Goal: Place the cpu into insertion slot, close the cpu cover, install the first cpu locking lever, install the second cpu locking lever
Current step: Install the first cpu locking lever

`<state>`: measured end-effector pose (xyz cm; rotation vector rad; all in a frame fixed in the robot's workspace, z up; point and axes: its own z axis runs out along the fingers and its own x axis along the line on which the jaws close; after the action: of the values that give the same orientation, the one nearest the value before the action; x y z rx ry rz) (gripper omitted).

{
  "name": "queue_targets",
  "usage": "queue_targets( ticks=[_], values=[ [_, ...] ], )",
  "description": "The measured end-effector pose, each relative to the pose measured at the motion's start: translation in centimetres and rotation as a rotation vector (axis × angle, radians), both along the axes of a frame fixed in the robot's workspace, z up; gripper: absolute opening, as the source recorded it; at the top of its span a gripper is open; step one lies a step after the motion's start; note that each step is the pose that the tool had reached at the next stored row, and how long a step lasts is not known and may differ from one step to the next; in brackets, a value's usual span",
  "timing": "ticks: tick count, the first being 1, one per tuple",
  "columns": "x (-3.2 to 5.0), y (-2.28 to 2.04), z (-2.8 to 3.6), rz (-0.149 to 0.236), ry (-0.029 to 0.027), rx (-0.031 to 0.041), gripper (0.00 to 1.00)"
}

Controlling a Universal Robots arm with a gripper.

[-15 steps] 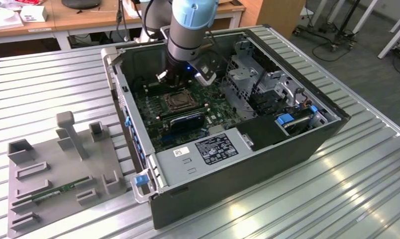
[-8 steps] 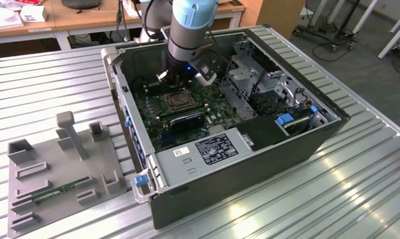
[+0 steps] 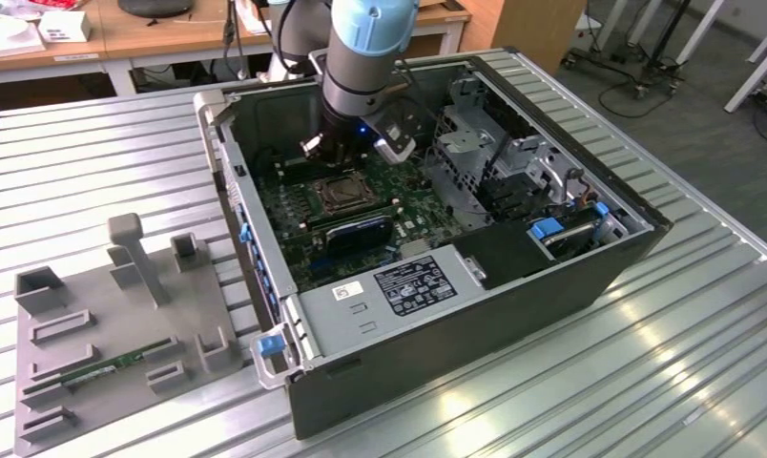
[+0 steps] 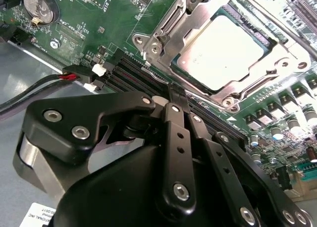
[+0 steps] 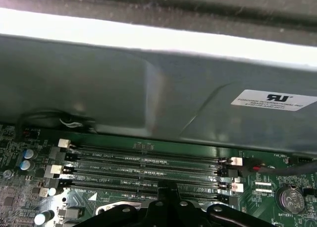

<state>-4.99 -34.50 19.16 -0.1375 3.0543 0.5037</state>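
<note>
The cpu point(image 4: 223, 51) already lies in the insertion slot point(image 3: 342, 196). It is flat, with its pale top facing up out of the open computer case point(image 3: 486, 315). The cpu cover point(image 4: 171, 36) is folded down over it, and the chip shows through the cover's window. So I judge the first two steps as done and the work now at the locking levers. I cannot tell whether either lever is already latched.

The gripper point(image 4: 174, 90) has its fingers drawn together to a narrow tip, and I see nothing between them. In the second wrist view this tip stands just beside the slot's edge, over the long black memory slots point(image 4: 129, 71) on the green motherboard point(image 4: 84, 19). I cannot tell if it touches anything. In the exterior view the slot is at about 6 o'clock from the gripper and very near.

In my judgement a lever step calls for a low, exact push along the slot's rim. The tip must stay off the memory slots and off the chip's top.

The cpu is square, so it has no real long axis. In the exterior view one pair of its edges runs roughly from 11 to 5 o'clock.
</note>
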Motion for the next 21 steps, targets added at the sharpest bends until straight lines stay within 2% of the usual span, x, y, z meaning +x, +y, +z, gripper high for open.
queue_targets(
  ticks=[21],
  values=[
    [0.3,0.01,-0.01,0.0,0.0,0.0,0.11]
  ],
)
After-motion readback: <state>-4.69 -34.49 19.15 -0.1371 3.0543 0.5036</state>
